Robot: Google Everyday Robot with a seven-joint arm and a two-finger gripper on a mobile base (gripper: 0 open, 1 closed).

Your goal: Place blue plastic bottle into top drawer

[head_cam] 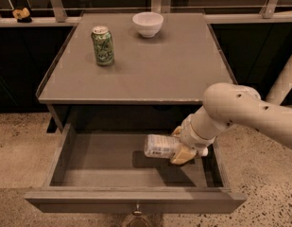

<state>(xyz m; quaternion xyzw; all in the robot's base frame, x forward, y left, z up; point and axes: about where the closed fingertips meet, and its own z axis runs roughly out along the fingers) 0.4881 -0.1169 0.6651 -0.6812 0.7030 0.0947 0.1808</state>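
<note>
The top drawer [136, 198] is pulled fully open below the table top, its metal knob at the bottom edge of the view. My gripper [179, 146] reaches in from the right and is shut on the blue plastic bottle [159, 146]. The bottle lies on its side, label up, held a little above the drawer floor in the right half. Its shadow falls on the floor just beneath it. The cap end is hidden by the gripper.
A green drink can [102, 45] stands upright on the table top [159, 70] at the back left. A white bowl [147, 23] sits at the back middle. My white arm [249, 112] crosses the drawer's right side. A railing runs behind the table.
</note>
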